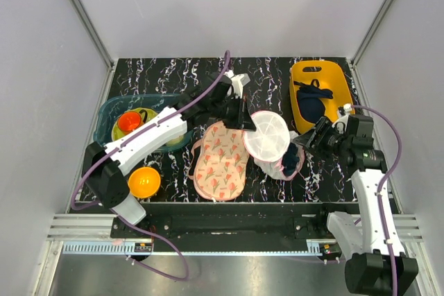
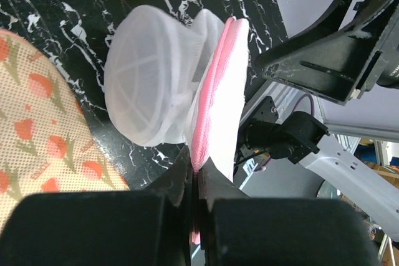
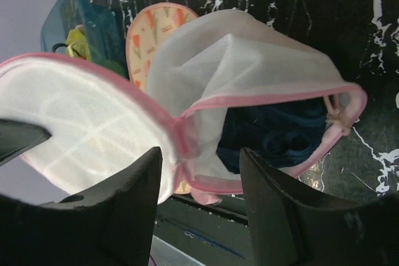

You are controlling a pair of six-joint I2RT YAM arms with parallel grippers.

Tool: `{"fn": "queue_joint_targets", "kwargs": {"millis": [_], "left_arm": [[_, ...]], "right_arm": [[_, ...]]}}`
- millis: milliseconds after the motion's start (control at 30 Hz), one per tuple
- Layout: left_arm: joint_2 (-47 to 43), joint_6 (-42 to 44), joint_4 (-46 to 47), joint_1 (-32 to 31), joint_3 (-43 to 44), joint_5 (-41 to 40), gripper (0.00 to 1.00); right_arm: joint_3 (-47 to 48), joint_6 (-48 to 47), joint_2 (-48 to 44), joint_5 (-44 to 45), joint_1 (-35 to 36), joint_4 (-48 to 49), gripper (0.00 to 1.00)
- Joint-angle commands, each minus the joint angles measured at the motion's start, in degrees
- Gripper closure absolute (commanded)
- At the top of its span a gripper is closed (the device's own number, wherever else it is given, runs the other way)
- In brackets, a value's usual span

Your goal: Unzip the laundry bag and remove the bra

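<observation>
The left pincer [image 1: 248, 124] holds the laundry bag [image 1: 269, 140] by its left rim, beside a floral pad [image 1: 220, 161]. The right pincer [image 1: 303, 145] is at its right edge.

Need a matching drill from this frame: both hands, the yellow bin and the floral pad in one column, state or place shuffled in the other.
Column A
1. left hand
2. right hand
3. yellow plastic bin
4. flat floral-print peach pad

Column B
a. holds a dark navy garment
b. lies flat just left of the round white mesh laundry bag
c. shut on the bag's pink zipper rim
d. open, straddling the bag's pink rim

Pairs: 1-c, 2-d, 3-a, 4-b
</observation>
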Motion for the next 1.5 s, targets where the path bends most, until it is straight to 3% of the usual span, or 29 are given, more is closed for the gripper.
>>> {"fn": "queue_joint_targets", "kwargs": {"millis": [0, 333, 600, 800, 867, 900, 933, 967, 1233, 1333, 1467], "left_arm": [[-4.2, 0.3, 2.4, 1.7, -1.7, -0.3, 1.0], [-4.0, -0.2, 3.0, 2.4, -2.4, 0.4, 1.0], [-3.9, -0.4, 3.7, 2.5, -2.4, 0.8, 1.0], [-4.2, -0.9, 4.4, 2.5, -2.4, 1.2, 1.0], [-4.4, -0.9, 4.4, 2.5, -2.4, 1.2, 1.0], [-4.5, -0.8, 4.4, 2.5, -2.5, 1.3, 1.0], [-4.6, -0.7, 4.4, 2.5, -2.6, 1.2, 1.0], [-4.8, -0.8, 4.4, 2.6, -2.6, 1.2, 1.0], [-6.1, -1.0, 5.0, 4.1, -2.9, 1.4, 1.0], [-6.9, -2.2, 7.3, 5.1, -3.3, 2.3, 1.0], [-6.4, -2.9, 7.9, 6.3, -3.3, 2.2, 1.0]], "right_arm": [[-1.5, 1.1, 2.1, 3.7, -0.1, 6.1, 0.41], [-6.2, 0.4, 2.2, 4.8, 0.5, 7.3, 0.4], [-12.9, 3.1, 8.0, 6.2, 5.0, 14.5, 0.23], [-15.0, 6.1, 15.1, 8.6, 10.1, 22.7, 0.22], [-14.8, 6.6, 16.9, 9.5, 10.7, 24.2, 0.34], [-14.6, 6.6, 17.0, 9.8, 10.7, 25.0, 0.51], [-14.5, 6.6, 16.9, 10.0, 10.7, 24.9, 0.82], [-14.2, 6.5, 15.7, 11.0, 10.7, 24.8, 1.0], [-5.1, 4.4, -2.4, 17.1, 10.7, 9.0, 1.0], [3.4, 3.6, -6.8, 19.9, 10.8, 2.8, 1.0], [16.0, 2.7, -6.2, 20.6, 10.7, -1.4, 1.0]]}}
